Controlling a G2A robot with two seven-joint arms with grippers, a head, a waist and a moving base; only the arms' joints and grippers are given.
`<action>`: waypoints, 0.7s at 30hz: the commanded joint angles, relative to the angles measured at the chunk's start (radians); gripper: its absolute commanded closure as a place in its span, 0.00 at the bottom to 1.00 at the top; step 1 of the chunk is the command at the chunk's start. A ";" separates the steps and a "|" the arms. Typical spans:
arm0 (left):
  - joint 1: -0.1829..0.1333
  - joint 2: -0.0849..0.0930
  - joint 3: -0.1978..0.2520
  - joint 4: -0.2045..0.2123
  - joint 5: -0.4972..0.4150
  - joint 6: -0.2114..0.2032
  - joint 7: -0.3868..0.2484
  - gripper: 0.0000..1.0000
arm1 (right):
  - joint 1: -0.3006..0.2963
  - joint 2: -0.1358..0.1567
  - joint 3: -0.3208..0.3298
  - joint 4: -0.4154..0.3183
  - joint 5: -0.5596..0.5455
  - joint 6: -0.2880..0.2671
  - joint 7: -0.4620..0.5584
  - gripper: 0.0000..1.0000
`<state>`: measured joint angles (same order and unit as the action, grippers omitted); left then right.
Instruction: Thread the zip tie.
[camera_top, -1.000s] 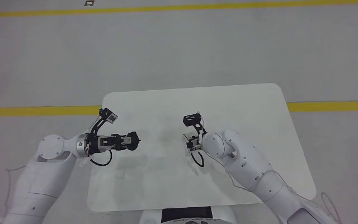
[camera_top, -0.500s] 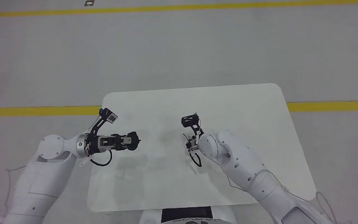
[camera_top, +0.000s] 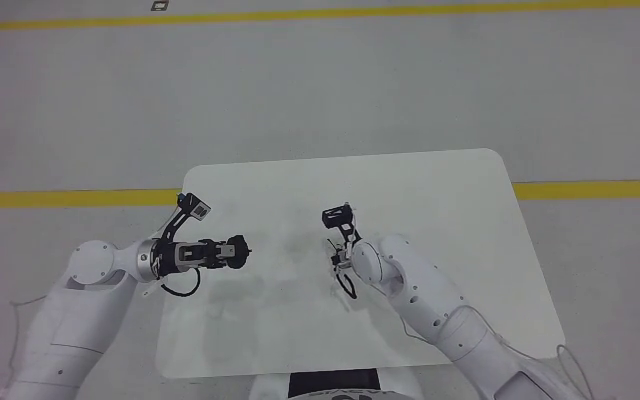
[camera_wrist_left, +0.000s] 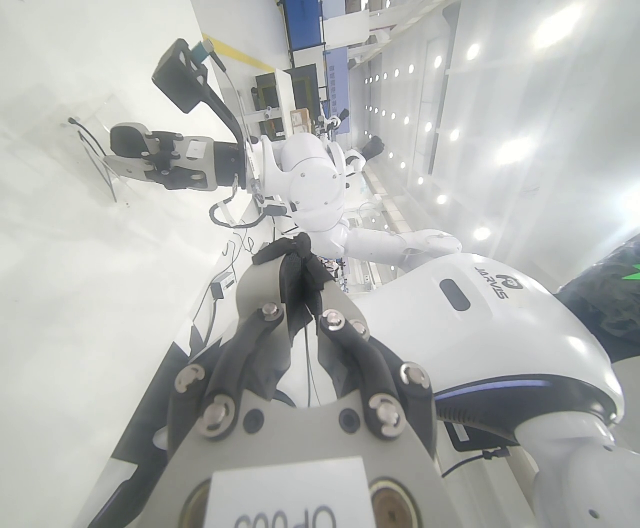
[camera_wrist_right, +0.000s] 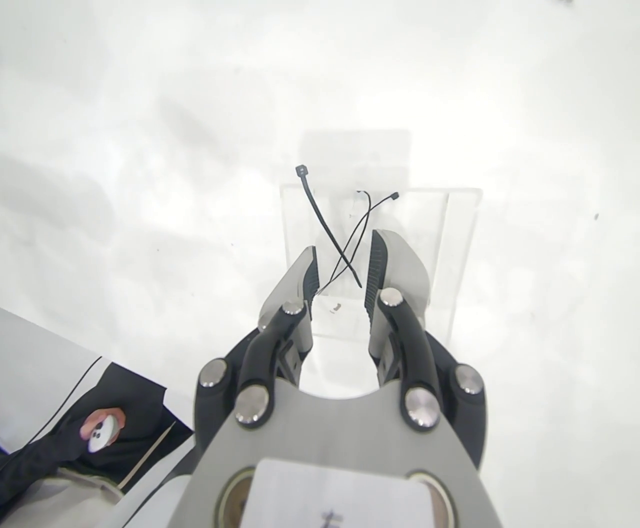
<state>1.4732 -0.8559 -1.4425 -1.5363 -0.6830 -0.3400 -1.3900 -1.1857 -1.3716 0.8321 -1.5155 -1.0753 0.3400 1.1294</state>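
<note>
Zip ties (camera_wrist_right: 320, 210): two, black, crossed on a clear stand (camera_wrist_right: 460, 240), mid-tabletop (camera_top: 450, 200).
Right claw (camera_wrist_right: 345, 242) open, straddling the crossing. Left claw (camera_wrist_left: 295, 270) toward left edge, well apart from the stand, closed on a black scrap (camera_wrist_left: 300, 250); can't tell what.

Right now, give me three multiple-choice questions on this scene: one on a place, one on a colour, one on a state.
1. Where do the zip ties lie? A. on the clear stand B. on the floor C. in a bowl
2. What colour are they? A. white B. black C. yellow
3. How is the right gripper? A. open B. shut on a tie C. shut, empty
Answers: 1 A, they rest on the stand; 2 B, they show black; 3 A, its fingers stand apart.
</note>
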 joint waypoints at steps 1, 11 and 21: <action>0.000 0.000 0.000 0.000 0.000 0.000 0.000 1.00 | 0.000 -0.005 0.000 0.003 -0.005 0.000 0.000 0.79; 0.000 0.000 0.000 0.000 0.000 0.000 0.000 1.00 | 0.004 -0.024 -0.005 0.020 -0.021 0.000 -0.002 0.81; 0.000 0.000 0.000 0.000 0.000 0.000 0.000 1.00 | 0.002 -0.035 0.014 0.036 -0.012 0.000 -0.009 1.00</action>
<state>1.4732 -0.8559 -1.4425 -1.5363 -0.6830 -0.3400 -1.3900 -1.1828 -1.4060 0.8423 -1.4800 -1.0897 0.3400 1.1216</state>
